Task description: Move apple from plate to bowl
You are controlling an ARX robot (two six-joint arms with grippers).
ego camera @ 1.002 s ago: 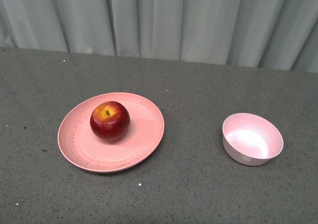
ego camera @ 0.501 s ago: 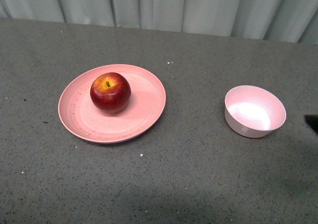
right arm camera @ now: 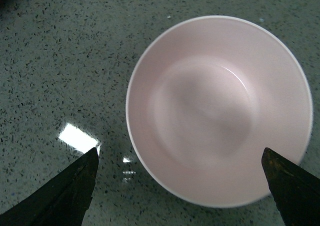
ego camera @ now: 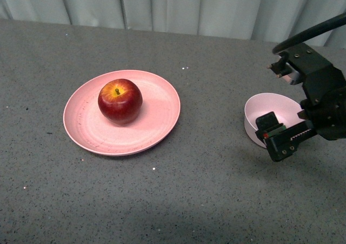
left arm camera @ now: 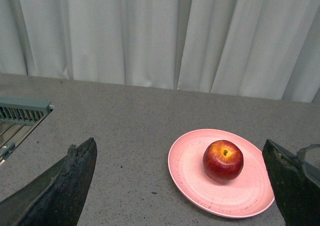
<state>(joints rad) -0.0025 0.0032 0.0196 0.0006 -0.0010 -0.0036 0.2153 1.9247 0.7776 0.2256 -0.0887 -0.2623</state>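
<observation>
1. The right gripper (right arm camera: 180, 153) hangs over the empty bowl (right arm camera: 220, 110), its jaws spread wide and holding nothing.
2. The left gripper (left arm camera: 178, 143) is spread wide too and holds nothing.
3. The apple (ego camera: 120, 101) sits stem-up on the plate (ego camera: 157, 122).
4. The bowl stands well apart from the plate, to its right on the grey table (ego camera: 189, 200).

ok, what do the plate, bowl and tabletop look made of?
Plate: matte salmon, faint speckles, likely plastic or fibre composite. Bowl: paler, matte, soft sheen, probably the same. Tabletop: grey speckled, stone-like or laminate; glare patches suggest a smooth finish.
</observation>
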